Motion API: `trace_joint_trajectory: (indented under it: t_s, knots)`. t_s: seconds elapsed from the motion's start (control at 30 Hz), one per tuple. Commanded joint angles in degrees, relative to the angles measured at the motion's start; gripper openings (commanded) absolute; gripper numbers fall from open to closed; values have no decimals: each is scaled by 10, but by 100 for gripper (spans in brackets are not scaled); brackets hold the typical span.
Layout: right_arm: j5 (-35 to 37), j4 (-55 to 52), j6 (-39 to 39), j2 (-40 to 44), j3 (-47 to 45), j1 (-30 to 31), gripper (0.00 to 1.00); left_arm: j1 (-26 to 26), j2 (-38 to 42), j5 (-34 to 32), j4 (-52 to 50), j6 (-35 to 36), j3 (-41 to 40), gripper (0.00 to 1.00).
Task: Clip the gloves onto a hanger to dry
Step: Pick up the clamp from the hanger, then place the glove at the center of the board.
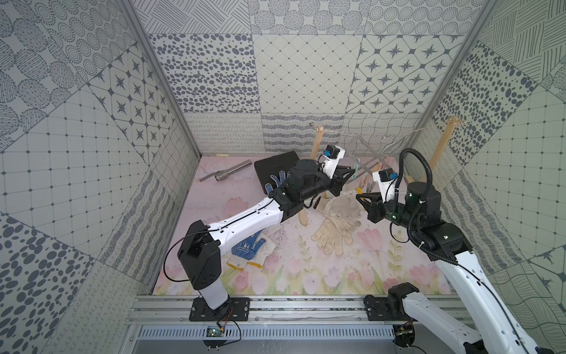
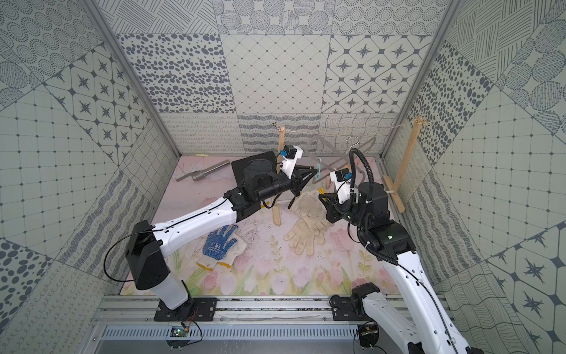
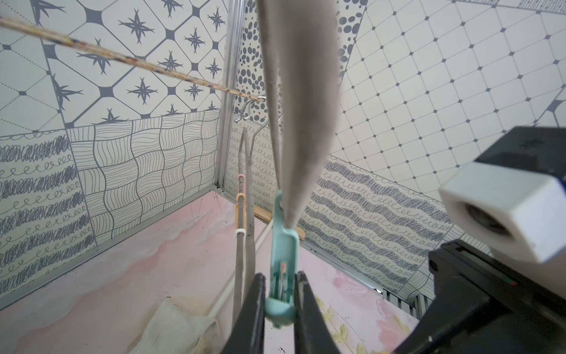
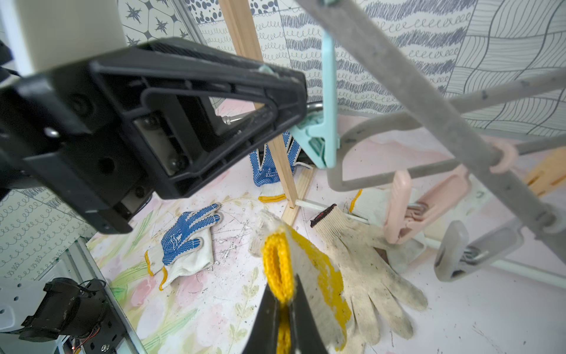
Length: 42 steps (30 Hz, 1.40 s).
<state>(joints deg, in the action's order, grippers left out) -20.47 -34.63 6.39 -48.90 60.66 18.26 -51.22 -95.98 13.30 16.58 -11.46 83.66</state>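
My left gripper (image 3: 280, 294) is shut on a teal peg (image 3: 283, 254) that hangs from the grey hanger (image 3: 300, 92); its thin hook (image 3: 251, 105) sits on the string. In both top views this gripper (image 1: 352, 173) (image 2: 315, 173) is at the back, by the hanger. Just in front and to the right, my right gripper (image 4: 283, 302) (image 1: 359, 196) is shut on the yellow cuff of a cream glove (image 4: 277, 263), lifted below the teal peg (image 4: 324, 138). More gloves lie on the mat: cream ones (image 1: 333, 236) (image 4: 367, 269) and blue-dotted ones (image 1: 248, 245) (image 4: 183, 236).
Two wooden posts (image 1: 318, 144) (image 1: 444, 144) joined by string (image 3: 122, 56) stand at the back. A black board (image 1: 275, 162) and a metal tube (image 1: 229, 171) lie back left. Pink (image 4: 407, 208) and grey (image 4: 471, 251) pegs hang from the hanger near the mat.
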Motion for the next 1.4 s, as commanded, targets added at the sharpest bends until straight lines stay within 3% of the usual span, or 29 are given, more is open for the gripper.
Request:
trace_joint_trajectory:
  t_s: [0.0,0.37,0.83,1.37]
  knots:
    - [4,34,-23,-8,21,5,0,-7,13,26,-72,-23,21,0]
    - [-23,32,0,-28,4,8,0,-8,23,16,-181,-27,58,0]
    - [-110,37,64,-10,-34,11,0,-8,34,9,-187,-15,48,0]
    - [-138,74,115,-12,-90,10,0,-8,44,6,-200,-8,49,0]
